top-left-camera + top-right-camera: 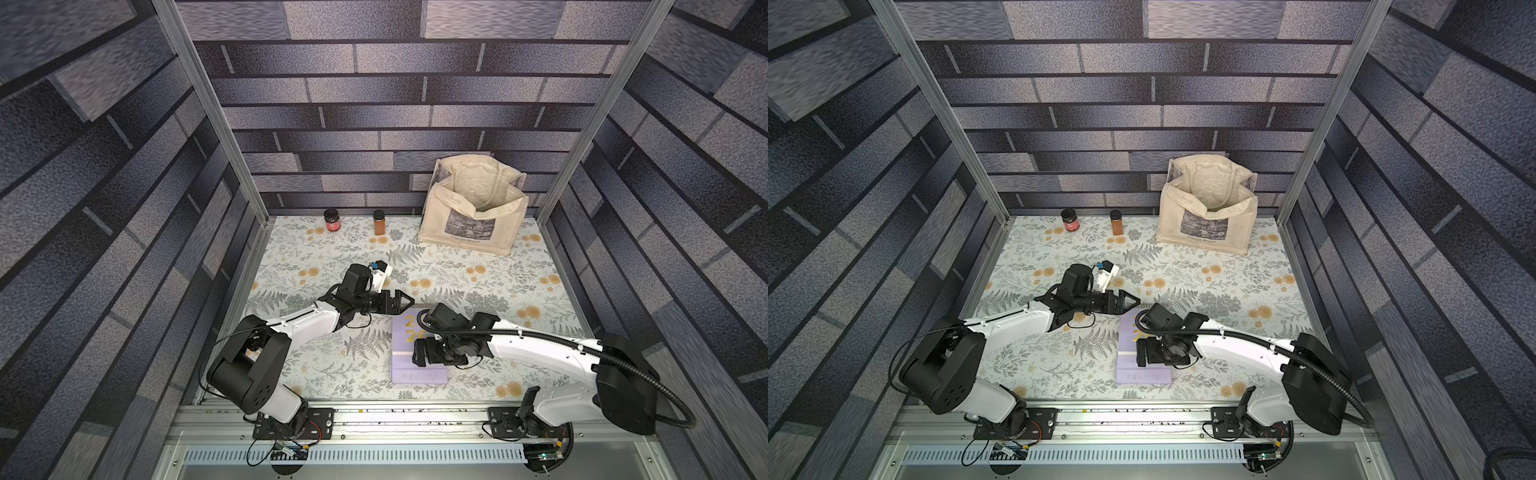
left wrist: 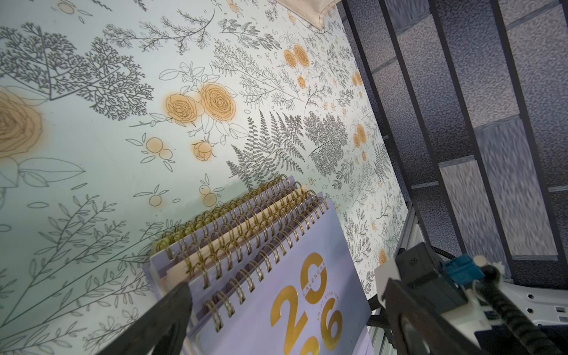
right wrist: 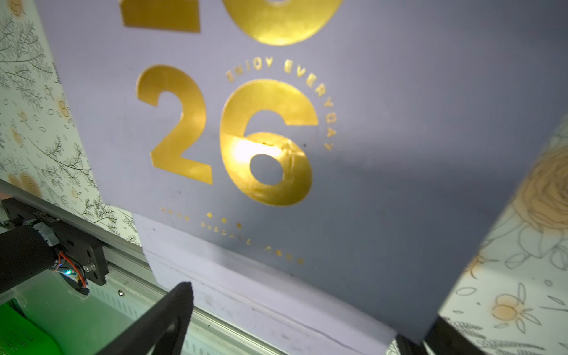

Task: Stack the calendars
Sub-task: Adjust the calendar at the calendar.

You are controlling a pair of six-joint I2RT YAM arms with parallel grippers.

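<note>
Lying in one stack, the calendars (image 1: pixel 417 372) sit on the table (image 1: pixel 316 257) near its front edge, between the two arms. The top calendar (image 1: pixel 402 334) is lilac, cover up, with gold "2026" showing. It is shifted toward the back, exposing a strip of the lilac one beneath at the front. The left wrist view shows the gold coils (image 2: pixel 246 215) of several calendars layered at the back edge and not flush, with a peach layer (image 2: pixel 176 272) between lilac ones. Number in the stack: cannot tell.

Left gripper (image 1: pixel 406 300): jaws wide apart, holding nothing, set at the stack's back left corner by the coils. One finger (image 2: pixel 172 307) overlaps that corner in the wrist view; contact cannot be told.

Right gripper (image 1: pixel 418 354): over the stack, jaws fully spread, nothing gripped. In its wrist view one finger (image 3: pixel 172 319) lies over the exposed lower strip; the other is partly hidden behind the top calendar's corner.

Bag (image 1: pixel 473 216): upright, mouth open, back right. Red jar (image 1: pixel 332 220) and brown jar (image 1: pixel 379 222): at the back wall, well apart from the stack.
</note>
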